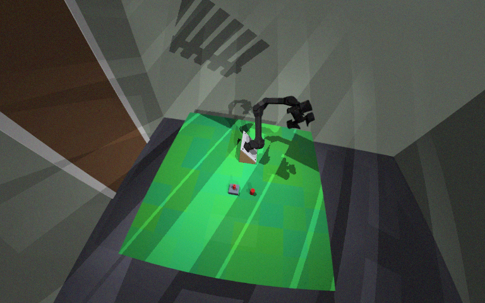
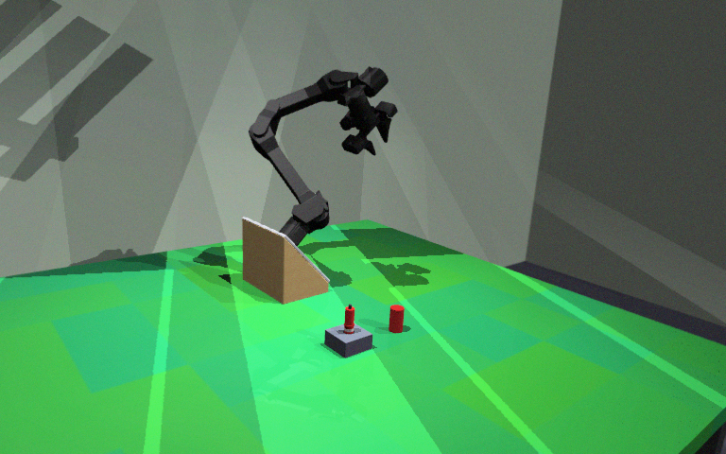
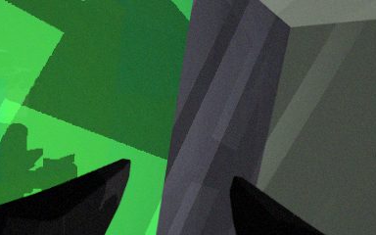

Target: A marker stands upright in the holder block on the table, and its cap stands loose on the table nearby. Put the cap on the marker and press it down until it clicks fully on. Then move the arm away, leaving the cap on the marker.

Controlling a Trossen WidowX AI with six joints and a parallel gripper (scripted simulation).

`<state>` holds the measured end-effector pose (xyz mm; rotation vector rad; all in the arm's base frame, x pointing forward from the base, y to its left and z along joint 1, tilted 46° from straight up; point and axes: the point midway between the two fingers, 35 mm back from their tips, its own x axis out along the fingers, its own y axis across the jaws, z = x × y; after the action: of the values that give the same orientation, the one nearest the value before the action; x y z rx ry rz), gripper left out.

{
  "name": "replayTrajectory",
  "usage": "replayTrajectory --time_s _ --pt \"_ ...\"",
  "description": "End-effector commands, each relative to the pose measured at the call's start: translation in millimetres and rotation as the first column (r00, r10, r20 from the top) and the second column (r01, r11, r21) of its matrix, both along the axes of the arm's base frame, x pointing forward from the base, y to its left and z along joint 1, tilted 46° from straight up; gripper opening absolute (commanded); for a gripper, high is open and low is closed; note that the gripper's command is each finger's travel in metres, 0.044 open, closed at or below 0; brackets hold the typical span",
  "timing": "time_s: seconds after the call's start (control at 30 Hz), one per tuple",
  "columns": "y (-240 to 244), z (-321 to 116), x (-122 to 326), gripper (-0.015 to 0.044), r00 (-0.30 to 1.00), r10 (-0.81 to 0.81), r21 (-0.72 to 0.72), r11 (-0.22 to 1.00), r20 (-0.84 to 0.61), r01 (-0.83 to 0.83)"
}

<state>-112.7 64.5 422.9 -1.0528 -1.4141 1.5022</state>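
A: "Seen behind the scene?"

B: "Grey-green walls (image 1: 350, 56) (image 2: 440, 56) (image 3: 361, 122), crossed by slanting bands of light, with barred shadows at left in the exterior view. Spread in front of them, a green patchwork tabletop (image 1: 218, 225) (image 2: 440, 405) (image 3: 92, 98) with bright stripes."

A: "And from the left, in that exterior view?"

B: "First, a tan wedge-shaped block with a white sloping face (image 1: 247, 157) (image 2: 263, 261), standing on the tabletop. Rising by it, a black jointed robot arm (image 1: 258, 127) (image 2: 285, 168), bent high and reaching rightward."

A: "Pictured next?"

B: "A slim red marker with a dark tip (image 1: 233, 187) (image 2: 349, 316), upright and uncapped in a low, square grey holder block (image 1: 234, 194) (image 2: 344, 344)."

A: "Above and slightly right of it in the frame?"

B: "The black two-fingered gripper (image 1: 301, 124) (image 2: 379, 146) (image 3: 181, 176), raised well above the tabletop and angled downward. Shown with fingers moderately parted, gripping nothing. Visible between the tips in the wrist view: a strip of green tabletop and dark grey floor (image 3: 210, 122)."

A: "Farthest right among the objects?"

B: "A plain red cylindrical cap (image 1: 252, 191) (image 2: 396, 319), standing loose on the tabletop near the holder block, apart from both marker and gripper."
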Motion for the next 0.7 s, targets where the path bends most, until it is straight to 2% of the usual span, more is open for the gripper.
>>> replayTrajectory --time_s 0.0,0.17,0.37,0.47,0.67 --pt "27.9 1.1 27.1 0.0254 0.996 -0.087 -0.057 0.995 -0.037 0.085" --pt "66.4 -5.6 71.1 0.0254 0.972 -0.195 -0.182 0.969 -0.134 0.169" --pt "113.5 -36.1 156.4 0.0254 0.86 -0.414 -0.409 0.869 -0.298 0.277" --pt "126.0 -57.0 196.4 0.0254 0.78 -0.514 -0.509 0.807 -0.356 0.299" --pt "134.3 -89.9 237.9 0.0254 0.668 -0.632 -0.624 0.716 -0.392 0.311"
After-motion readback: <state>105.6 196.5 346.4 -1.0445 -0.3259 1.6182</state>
